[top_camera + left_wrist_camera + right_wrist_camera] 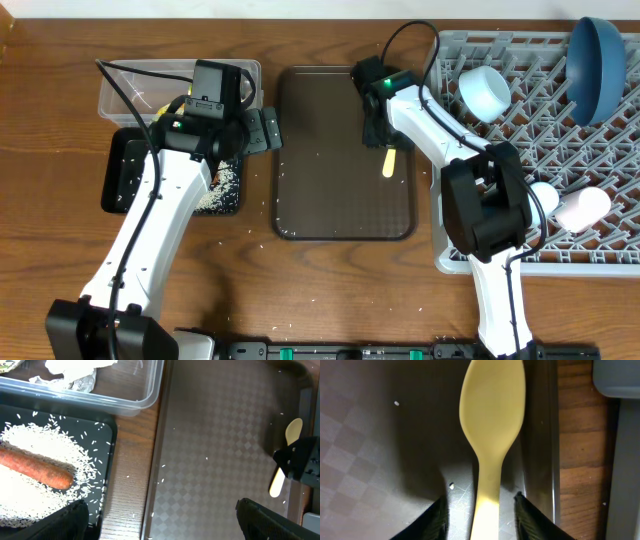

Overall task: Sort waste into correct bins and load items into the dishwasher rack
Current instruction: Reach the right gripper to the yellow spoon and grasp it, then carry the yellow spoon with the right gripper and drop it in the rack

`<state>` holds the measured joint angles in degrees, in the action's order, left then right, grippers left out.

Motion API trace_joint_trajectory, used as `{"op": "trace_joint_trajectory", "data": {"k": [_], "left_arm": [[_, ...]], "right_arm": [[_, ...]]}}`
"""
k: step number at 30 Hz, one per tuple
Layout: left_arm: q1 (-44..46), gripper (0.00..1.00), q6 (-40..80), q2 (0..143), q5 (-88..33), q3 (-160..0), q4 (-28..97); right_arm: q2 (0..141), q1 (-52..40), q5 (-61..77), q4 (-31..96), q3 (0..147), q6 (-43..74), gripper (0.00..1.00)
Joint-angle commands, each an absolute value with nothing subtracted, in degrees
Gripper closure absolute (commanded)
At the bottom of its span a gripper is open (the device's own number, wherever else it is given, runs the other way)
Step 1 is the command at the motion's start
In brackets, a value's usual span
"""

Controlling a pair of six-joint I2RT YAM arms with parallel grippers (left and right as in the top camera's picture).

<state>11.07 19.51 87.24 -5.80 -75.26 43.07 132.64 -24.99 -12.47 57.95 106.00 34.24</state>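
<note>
Currently my right gripper [481,510] straddles the handle of the yellow spoon [492,410]. Its fingers are narrow, with a sliver of gap on each side, and not gripping. The spoon lies flat by the right edge of the brown serving tray [320,200]. My left gripper [160,515] stands wide and empty over that tray's left edge, beside the black tray [112,430].

Spoon [389,163] on the serving tray [320,190]; rack [592,256] at its right; tub [122,78] at its left.

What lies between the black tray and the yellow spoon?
Wooden table, then the brown serving tray, bare but for stray rice grains; the left wrist view shows it.
</note>
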Motion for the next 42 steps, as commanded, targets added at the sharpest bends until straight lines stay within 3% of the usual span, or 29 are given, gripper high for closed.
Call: {"op": "trace_joint_trajectory", "data": {"k": [1,6,13,20,32,42], "left_arm": [[10.90,0.03,19.40,87.24,-5.48,-76.18,43.05],[10.90,0.03,19.40,87.24,-5.48,-76.18,43.05],[10.90,0.03,19.40,87.24,-5.48,-76.18,43.05],[10.90,0.03,19.40,87.24,-5.48,-76.18,43.05],[10.90,0.03,19.40,87.24,-5.48,-76.18,43.05],[10.90,0.03,19.40,87.24,-5.48,-76.18,43.05]], "right_arm": [[132.90,-25.26,-13.52,57.89,105.95,35.14,0.68],[134.26,-24.45,-13.34,57.91,105.95,35.05,0.78],[136.66,-23.73,-10.63,57.78,105.95,32.14,0.78],[136.66,-23.59,-8.86,57.47,105.95,28.91,0.99],[135.00,-23.53,-3.92,58.96,108.42,22.02,0.99],[129.27,-23.16,-3.31,67.59,118.43,17.93,0.99]]}}
